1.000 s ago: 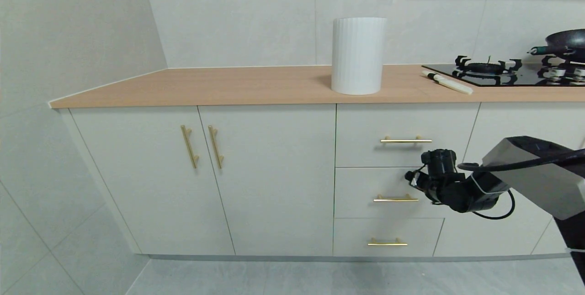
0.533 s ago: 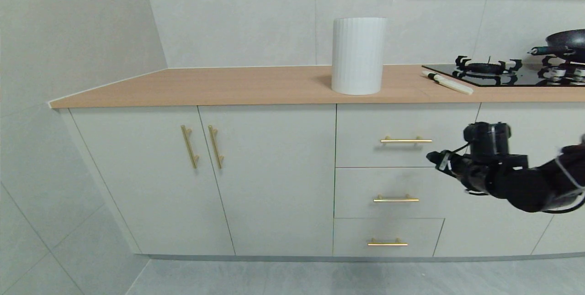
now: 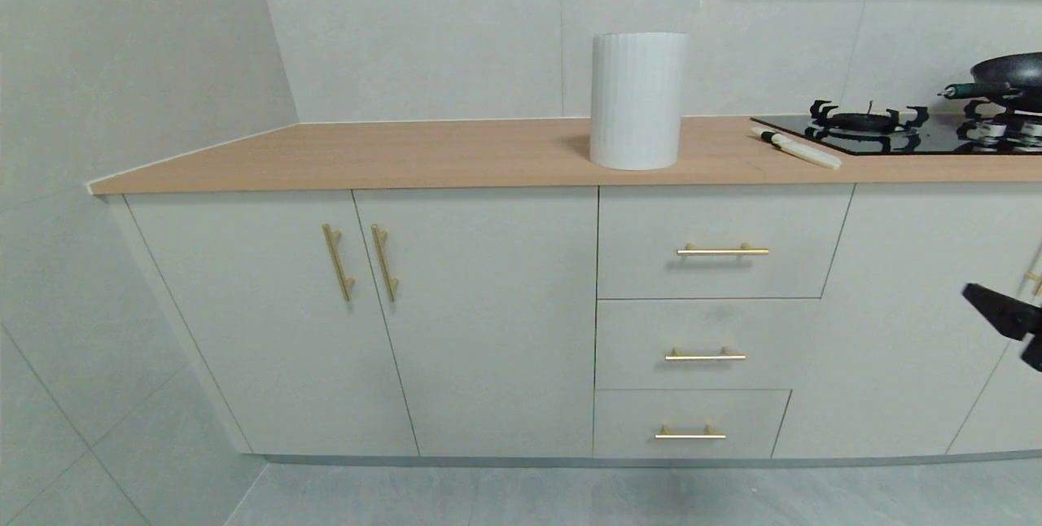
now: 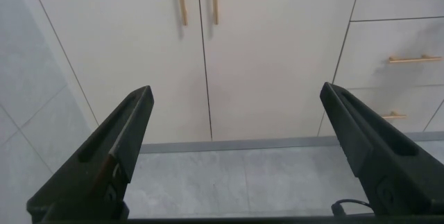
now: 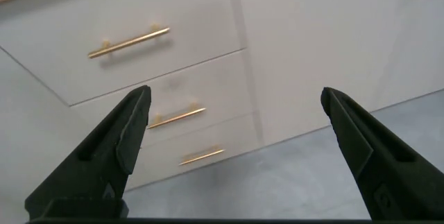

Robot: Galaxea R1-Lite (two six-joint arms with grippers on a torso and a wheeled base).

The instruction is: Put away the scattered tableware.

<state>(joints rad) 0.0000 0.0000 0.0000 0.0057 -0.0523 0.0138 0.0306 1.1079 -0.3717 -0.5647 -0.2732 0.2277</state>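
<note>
Wood-topped kitchen surface carries a white ribbed holder. The pale utensil lies near it on the right, its long axis slanting back toward the hob. The right gripper, jaws wide, hangs well below and right of the holder and looks nearer than the left gripper, jaws also wide. The surface's front edge stands between.

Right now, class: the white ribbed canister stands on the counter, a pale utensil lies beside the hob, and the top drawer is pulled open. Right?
One slip: the head view shows the top drawer shut. The white ribbed canister does stand on the counter, and the pale utensil lies beside the hob.
</note>
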